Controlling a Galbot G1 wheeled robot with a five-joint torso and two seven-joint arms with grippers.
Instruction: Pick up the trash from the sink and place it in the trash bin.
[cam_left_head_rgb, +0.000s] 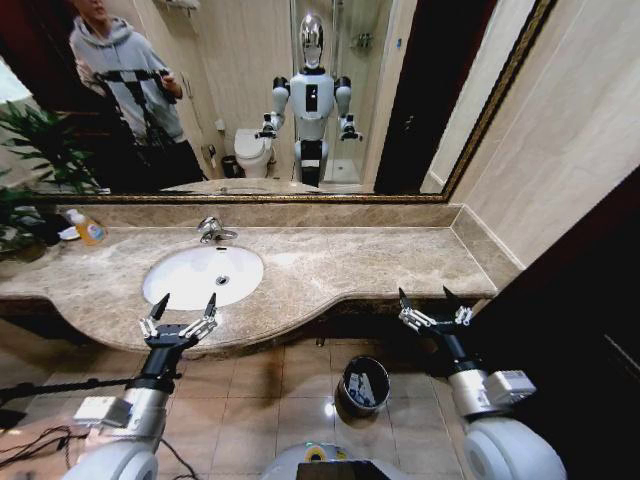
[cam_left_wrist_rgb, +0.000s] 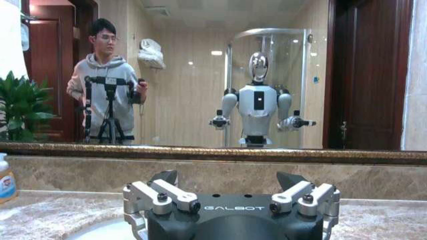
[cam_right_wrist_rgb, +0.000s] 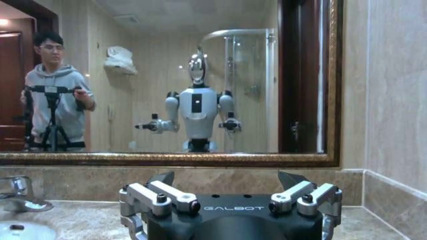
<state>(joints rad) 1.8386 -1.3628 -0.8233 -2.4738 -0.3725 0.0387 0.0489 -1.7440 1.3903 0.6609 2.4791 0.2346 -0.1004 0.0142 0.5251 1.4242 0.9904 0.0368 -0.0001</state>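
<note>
Trash (cam_left_head_rgb: 362, 392) lies in the trash bin (cam_left_head_rgb: 347, 377) on the floor; the sink (cam_left_head_rgb: 203, 276) basin looks bare. Left gripper (cam_left_head_rgb: 182, 310), jaws wide and empty, hovers at the sink's near edge. Right gripper (cam_left_head_rgb: 435, 303), equally spread and empty, hangs beyond the bin.

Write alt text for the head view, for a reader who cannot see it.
Both grippers hang open and empty at the front edge of a beige marble countertop: the left gripper in front of the white oval sink, the right gripper farther along. The trash bin stands on the tiled floor between the arms, with something pale inside.
</note>
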